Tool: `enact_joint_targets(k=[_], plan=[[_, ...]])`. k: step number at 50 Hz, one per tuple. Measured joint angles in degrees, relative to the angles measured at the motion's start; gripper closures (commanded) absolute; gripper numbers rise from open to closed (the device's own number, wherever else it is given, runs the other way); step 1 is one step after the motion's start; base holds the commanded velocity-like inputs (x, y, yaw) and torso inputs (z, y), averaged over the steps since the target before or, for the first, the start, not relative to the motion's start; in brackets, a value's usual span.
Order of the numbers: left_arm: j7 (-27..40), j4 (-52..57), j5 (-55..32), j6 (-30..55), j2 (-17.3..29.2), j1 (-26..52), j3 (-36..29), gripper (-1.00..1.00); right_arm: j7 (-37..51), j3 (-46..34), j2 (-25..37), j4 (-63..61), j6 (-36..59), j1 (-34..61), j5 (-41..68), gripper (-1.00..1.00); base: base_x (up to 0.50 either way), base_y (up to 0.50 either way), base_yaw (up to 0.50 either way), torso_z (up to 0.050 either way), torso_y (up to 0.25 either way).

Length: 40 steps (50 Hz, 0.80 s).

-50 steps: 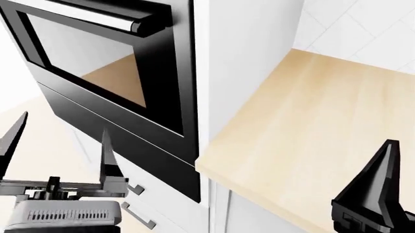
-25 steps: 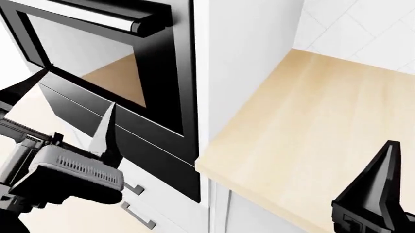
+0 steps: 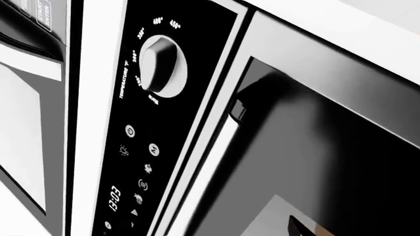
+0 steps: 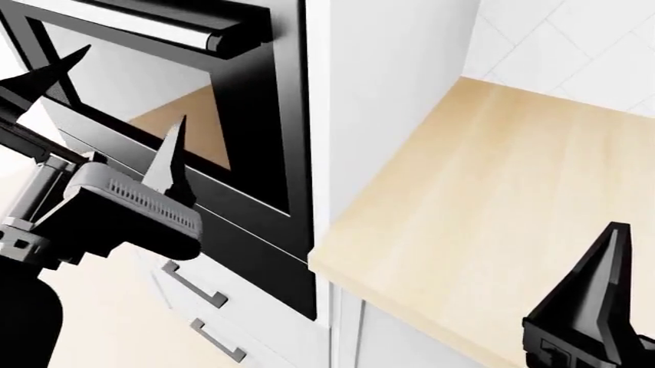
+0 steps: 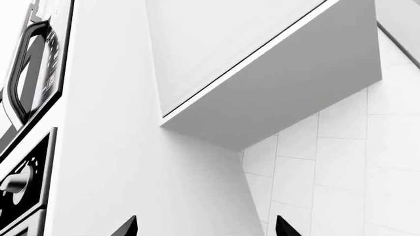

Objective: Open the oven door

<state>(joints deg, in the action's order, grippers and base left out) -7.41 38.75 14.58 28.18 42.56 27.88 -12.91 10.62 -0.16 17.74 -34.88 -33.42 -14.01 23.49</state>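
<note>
The oven door [image 4: 261, 115] is a glossy black door with a glass window, standing shut at the upper left of the head view. Its silver bar handle [image 4: 153, 27] runs along the top. My left gripper [image 4: 131, 84] is open in front of the window, just below the handle, with nothing between its fingers. In the left wrist view the door [image 3: 328, 162] and the handle [image 3: 210, 167] are close, and one fingertip [image 3: 300, 230] shows at the edge. My right gripper [image 5: 204, 228] is open and empty. One of its fingers [image 4: 602, 284] hangs low over the counter's near edge.
A wooden countertop [image 4: 492, 192] lies right of the white oven cabinet side [image 4: 389, 92]. A plain black panel [image 4: 225, 230] and white drawers with bar handles [image 4: 195, 285] sit below the door. The control panel knob [image 3: 161, 64] is above the door. A wall cabinet [image 5: 262, 73] hangs overhead.
My left gripper has risen from in front of the drawers to the door's window, closer to the handle, still open. The right gripper has not moved.
</note>
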Motion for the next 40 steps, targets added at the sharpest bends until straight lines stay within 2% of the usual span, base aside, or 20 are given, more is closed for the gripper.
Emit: enact_joint_targets(k=[25, 40], plan=[[0.4, -10.3, 2.3, -3.5, -3.7, 7.9, -6.4, -1.0, 0.3, -0.3, 0.4, 0.0, -0.2, -0.1, 0.0, -1.0, 0.0, 0.0, 0.0, 0.0, 0.0], [1.0, -13.9, 4.9, -4.6, -4.1, 10.2, -8.9, -1.0, 0.4, -0.4, 0.6, 0.2, -0.4, -0.1, 0.1, -1.0, 0.0, 0.0, 0.0, 0.0, 0.0]])
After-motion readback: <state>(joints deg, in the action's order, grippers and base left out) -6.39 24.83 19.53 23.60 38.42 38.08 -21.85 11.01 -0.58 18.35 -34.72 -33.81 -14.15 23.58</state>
